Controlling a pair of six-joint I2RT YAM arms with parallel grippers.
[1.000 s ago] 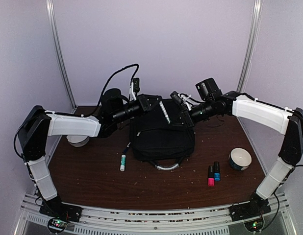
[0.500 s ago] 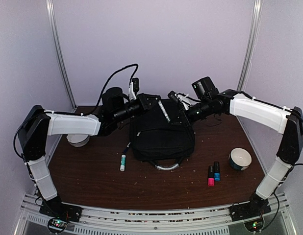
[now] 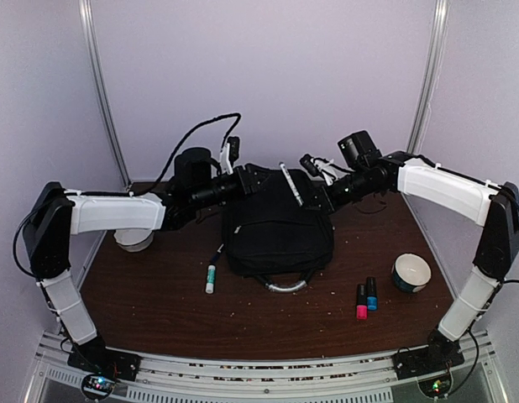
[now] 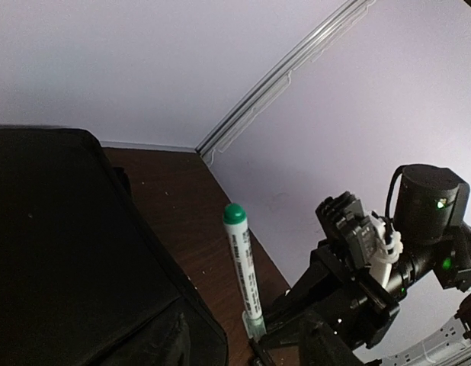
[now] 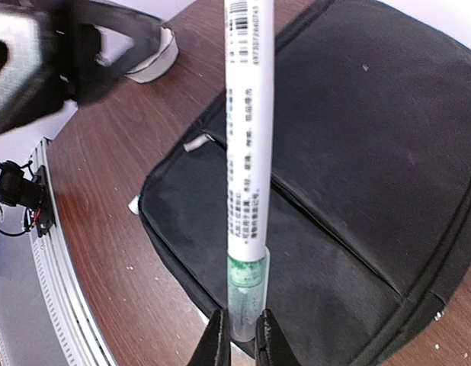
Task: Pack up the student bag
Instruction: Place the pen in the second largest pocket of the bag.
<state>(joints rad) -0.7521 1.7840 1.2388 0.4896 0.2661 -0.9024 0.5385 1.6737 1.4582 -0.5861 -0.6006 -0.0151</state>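
The student bag is lying flat, mid-tabletop and a bit toward the back, with its grey loop handle at the near edge. It's black and by far the biggest thing there.

Right above its far end, the right tool is pinching a white marker by its clear greenish bottom end. The marker stands up out of the fingers with its green cap on top, so it's over the bag and not touching it.

The left tool is just beside the marker on the other side, also over the back of the bag. Honestly can't tell if its fingers are spread or pressed together, it's just a dark blur.

On the tabletop:
- A second marker lies just left of the bag.
- A white roll-ish thing sits farther left, under the left arm.
- A pink-bottomed bottle and a blue-bottomed bottle stand side by side to the right.
- A small bowl sits just past them.
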